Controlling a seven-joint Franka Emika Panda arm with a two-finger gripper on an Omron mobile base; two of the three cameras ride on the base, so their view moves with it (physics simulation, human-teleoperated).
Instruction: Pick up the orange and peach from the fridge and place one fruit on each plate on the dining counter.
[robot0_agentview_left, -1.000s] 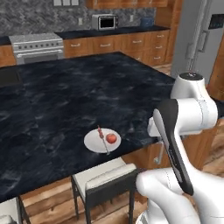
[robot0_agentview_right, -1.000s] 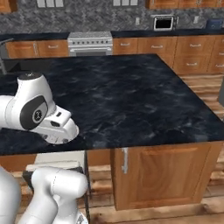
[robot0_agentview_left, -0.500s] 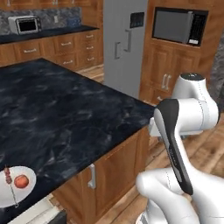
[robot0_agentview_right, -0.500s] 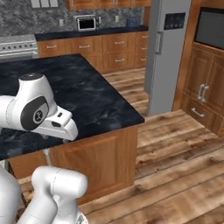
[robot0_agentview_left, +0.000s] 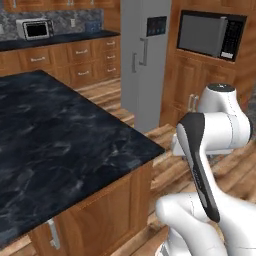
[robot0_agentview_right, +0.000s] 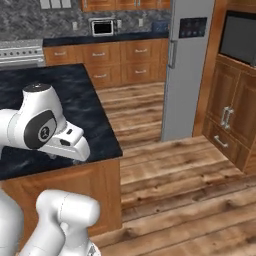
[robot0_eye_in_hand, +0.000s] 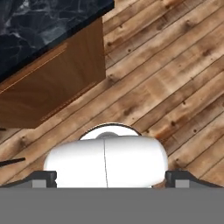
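The fridge (robot0_agentview_left: 142, 60) (robot0_agentview_right: 187, 65) stands tall and grey across the wooden floor, both doors shut. Its inside is hidden, so the orange and the peach are hidden. The black marbled dining counter (robot0_agentview_left: 60, 135) (robot0_agentview_right: 75, 95) fills the left side, and its corner shows in the hand view (robot0_eye_in_hand: 43, 22). The plates are out of view. My arm is folded up beside the counter's corner. My gripper (robot0_eye_in_hand: 111, 179) points down at the floor, open, its fingertips (robot0_eye_in_hand: 43, 178) wide apart with no object held between them.
A built-in black microwave (robot0_agentview_left: 210, 35) (robot0_agentview_right: 240, 40) sits in wooden cabinets right of the fridge. A back counter carries a small microwave (robot0_agentview_left: 35, 29) (robot0_agentview_right: 102, 27), and a stove (robot0_agentview_right: 20, 52) stands at far left. Bare wood floor (robot0_agentview_right: 175, 175) stretches between the counter and the fridge.
The whole picture has swung right: the base turned. The plate with a reddish fruit slid out at the left, and the fridge came into view. The arm's pose is unchanged.
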